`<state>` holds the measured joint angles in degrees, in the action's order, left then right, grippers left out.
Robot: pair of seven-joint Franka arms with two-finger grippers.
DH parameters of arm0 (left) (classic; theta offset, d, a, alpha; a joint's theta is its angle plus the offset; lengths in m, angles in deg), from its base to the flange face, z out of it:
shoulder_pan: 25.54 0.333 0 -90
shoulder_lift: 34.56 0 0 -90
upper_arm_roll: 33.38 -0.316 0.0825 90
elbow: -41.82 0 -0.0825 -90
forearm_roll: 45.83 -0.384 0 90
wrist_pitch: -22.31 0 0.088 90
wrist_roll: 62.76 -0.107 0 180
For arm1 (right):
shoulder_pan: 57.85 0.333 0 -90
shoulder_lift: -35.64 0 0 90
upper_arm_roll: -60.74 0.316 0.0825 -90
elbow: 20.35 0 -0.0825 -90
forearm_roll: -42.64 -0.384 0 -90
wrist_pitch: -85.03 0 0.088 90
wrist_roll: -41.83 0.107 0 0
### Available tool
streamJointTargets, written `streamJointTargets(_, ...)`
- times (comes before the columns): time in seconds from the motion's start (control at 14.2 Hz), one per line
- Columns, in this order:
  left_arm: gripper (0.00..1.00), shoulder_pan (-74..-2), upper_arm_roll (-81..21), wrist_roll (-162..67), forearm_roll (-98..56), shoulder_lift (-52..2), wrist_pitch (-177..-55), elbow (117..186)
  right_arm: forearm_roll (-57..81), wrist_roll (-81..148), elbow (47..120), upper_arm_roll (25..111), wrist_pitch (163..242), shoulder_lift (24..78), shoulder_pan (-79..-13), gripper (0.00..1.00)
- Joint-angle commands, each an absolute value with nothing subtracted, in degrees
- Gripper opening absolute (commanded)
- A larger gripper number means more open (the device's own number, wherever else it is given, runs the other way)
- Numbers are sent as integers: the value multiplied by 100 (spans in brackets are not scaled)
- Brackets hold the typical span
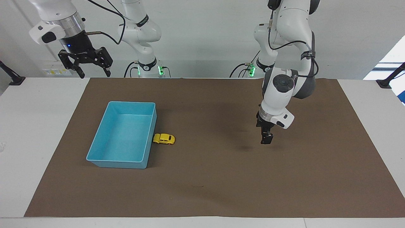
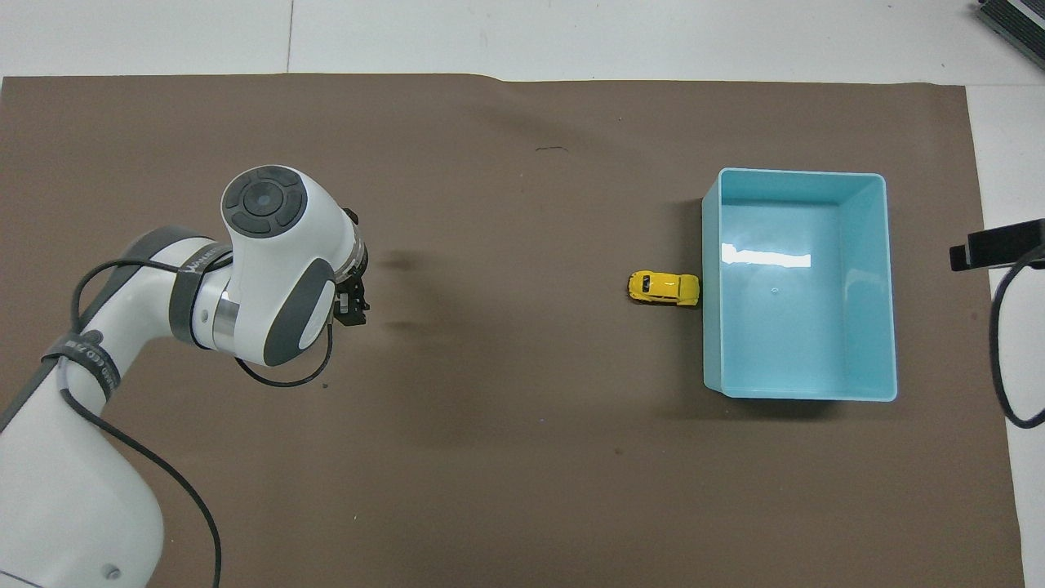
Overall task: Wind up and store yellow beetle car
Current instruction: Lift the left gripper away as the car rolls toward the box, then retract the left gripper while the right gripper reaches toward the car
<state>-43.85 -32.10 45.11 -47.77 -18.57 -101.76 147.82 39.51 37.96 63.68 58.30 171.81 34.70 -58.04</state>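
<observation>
The yellow beetle car [image 1: 164, 139] [image 2: 663, 288] stands on the brown mat with one end against the long side wall of the light-blue bin [image 1: 123, 162] [image 2: 800, 173], which has nothing in it. My left gripper [image 1: 266, 142] [image 2: 353, 314] hangs a little above the mat, well away from the car toward the left arm's end of the table, fingers pointing down, open and holding nothing. My right gripper [image 1: 94, 75] waits raised at the right arm's end of the table, open, with nothing between its fingers.
The brown mat [image 1: 221, 183] covers most of the white table [image 1: 34, 126]. A small dark mark [image 2: 551, 149] lies on the mat toward the edge farthest from the robots. A black cable [image 2: 1000, 359] hangs at the right arm's end.
</observation>
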Motion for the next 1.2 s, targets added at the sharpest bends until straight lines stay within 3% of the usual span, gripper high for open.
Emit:
streamJointTargets(0.0, 100, -4304, -3162, 4009, -4882, -1952, -10013, 14694, 3799, 3850, 6429, 5907, 17161, 3380, -5828, 100)
streamJointTargets(1.13, 100, -3619, -3171, 13, -4820, -2277, -9776, 14676, 3780, 242, 6877, 6505, 17811, 3467, -5662, 100)
